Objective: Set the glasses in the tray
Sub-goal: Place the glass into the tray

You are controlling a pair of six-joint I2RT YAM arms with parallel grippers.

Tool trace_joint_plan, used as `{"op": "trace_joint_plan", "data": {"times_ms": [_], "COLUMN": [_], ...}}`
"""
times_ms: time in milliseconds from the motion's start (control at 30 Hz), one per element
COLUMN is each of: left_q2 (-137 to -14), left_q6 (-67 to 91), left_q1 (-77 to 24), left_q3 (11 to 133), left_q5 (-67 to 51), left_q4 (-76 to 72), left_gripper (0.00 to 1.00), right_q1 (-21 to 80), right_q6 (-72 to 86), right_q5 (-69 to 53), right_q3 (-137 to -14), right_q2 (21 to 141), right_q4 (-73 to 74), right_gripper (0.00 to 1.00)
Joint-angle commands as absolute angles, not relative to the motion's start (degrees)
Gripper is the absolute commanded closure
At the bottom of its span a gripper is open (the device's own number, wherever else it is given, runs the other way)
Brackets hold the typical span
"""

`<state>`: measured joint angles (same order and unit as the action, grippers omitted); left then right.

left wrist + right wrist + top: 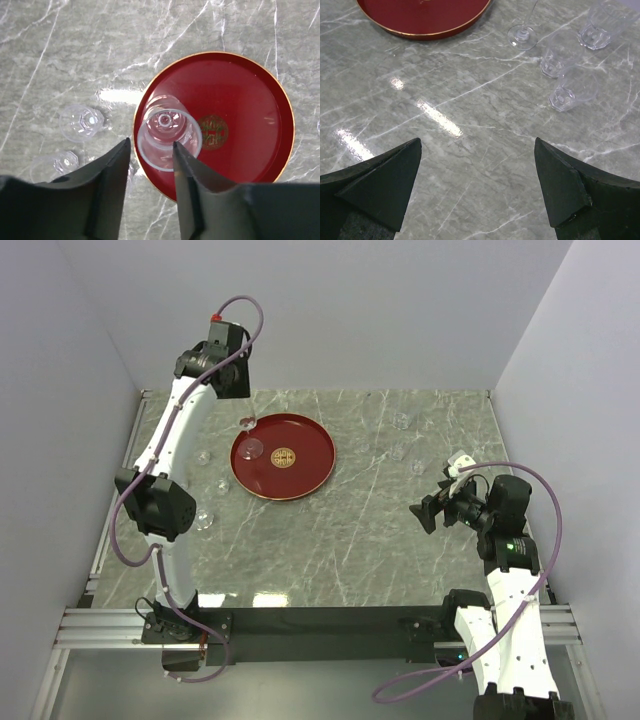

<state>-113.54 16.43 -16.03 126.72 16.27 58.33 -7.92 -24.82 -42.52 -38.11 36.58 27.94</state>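
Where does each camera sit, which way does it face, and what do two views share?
Top external: above and behind the bases, looking down on the table; left arm and right arm show.
Left wrist: on the left arm, looking straight down at a glass in the tray; left gripper at the bottom.
Right wrist: on the right arm, facing across the table toward four glasses; right gripper shows.
Shared: the tray appears in all three.

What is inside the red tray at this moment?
One clear glass near the tray rim, beside the gold emblem. The left gripper hides part of the rim.
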Motion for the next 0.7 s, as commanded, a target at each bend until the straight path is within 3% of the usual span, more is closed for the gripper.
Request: {"op": "trace_joint_plan", "data": {"times_ms": [0,333,667], "left_q2": [-114.08,-111.63,-108.81], "left_q6": [16.26,16.7,16.79], "left_q1": [-15.47,-15.47,-15.47], "left_q3": [129.81,131.66,129.11], "left_q5": [15.03,14.68,14.33], "left_q4": [56.95,57.39,57.13], "left_gripper": [0.53,0.31,0.27], "right_q1": [-8.44,-8.53,-8.88], "right_q6": [-25.14,-25.05,-25.05], "right_q5": [-42.1,-42.19,-42.01], "right_q3": [-38.58,-38.5,-38.32], "right_q2": [36.65,36.83,36.83], "right_q4": [26.98,26.89,26.72], "right_gripper": [0.0,0.0,0.0]}}
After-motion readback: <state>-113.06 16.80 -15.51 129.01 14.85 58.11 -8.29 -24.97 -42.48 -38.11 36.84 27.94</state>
